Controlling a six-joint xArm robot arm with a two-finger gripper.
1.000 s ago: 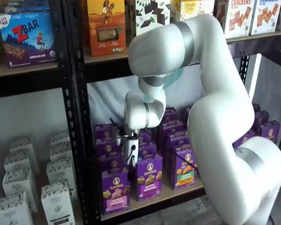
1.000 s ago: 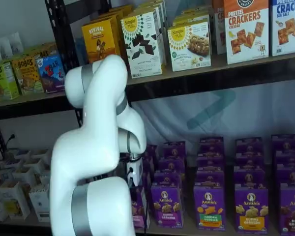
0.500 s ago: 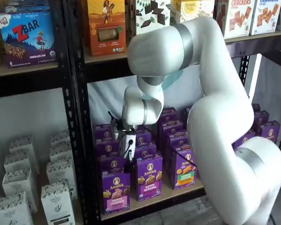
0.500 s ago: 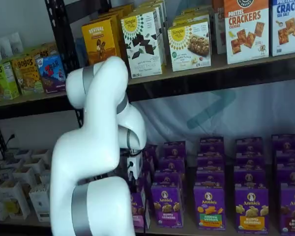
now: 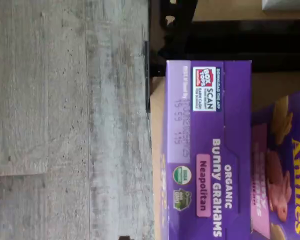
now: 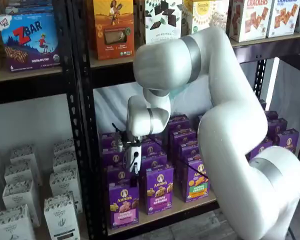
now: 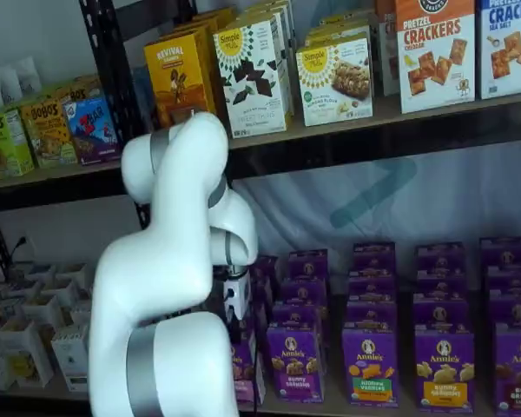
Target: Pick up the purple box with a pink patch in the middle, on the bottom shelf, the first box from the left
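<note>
Hanging just above the purple box (image 6: 123,204), fingers (image 6: 134,167) unreadable, open or closed.

Bottom shelf (image 6: 182,207): tan board | rows of purple boxes (image 6: 159,188) standing upright | front-left: purple box with pink patch (image 6: 123,205)

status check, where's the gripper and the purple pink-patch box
Gripper above the bottom shelf's front row, jaws unreadable. Purple box on shelf, ungrasped. Nothing blocking it.
</note>
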